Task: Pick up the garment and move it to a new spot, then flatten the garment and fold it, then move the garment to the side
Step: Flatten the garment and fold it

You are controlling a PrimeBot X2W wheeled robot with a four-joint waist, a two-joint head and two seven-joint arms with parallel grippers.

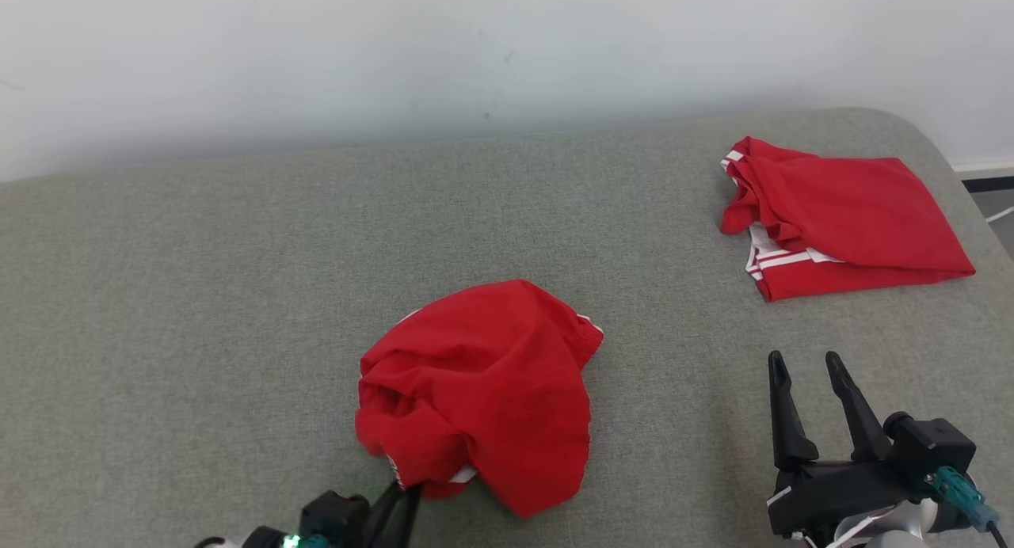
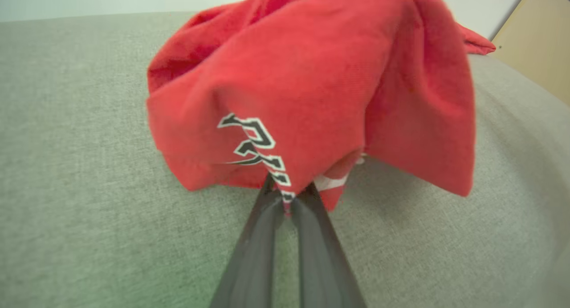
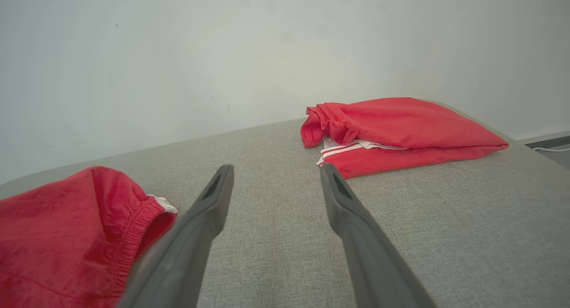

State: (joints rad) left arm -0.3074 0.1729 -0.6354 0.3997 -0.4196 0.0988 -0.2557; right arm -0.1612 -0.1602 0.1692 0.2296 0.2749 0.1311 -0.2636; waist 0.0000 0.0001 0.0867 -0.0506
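A crumpled red garment (image 1: 483, 390) with white trim and black-and-white lettering lies bunched in the middle of the grey padded surface. My left gripper (image 1: 404, 492) at the bottom edge is shut on the garment's near hem; in the left wrist view the two dark fingers (image 2: 262, 228) pinch a fold of red cloth (image 2: 311, 99) by the lettering. My right gripper (image 1: 804, 366) stands open at the lower right, nothing between its fingers (image 3: 213, 201), to the right of the garment (image 3: 67, 228).
A second red garment (image 1: 840, 215) with white stripes lies folded at the far right of the grey surface (image 1: 198, 294), near its rounded edge; it also appears ahead of my right gripper (image 3: 401, 130). A pale wall runs behind. Floor and a cable (image 1: 1000, 213) lie past the right edge.
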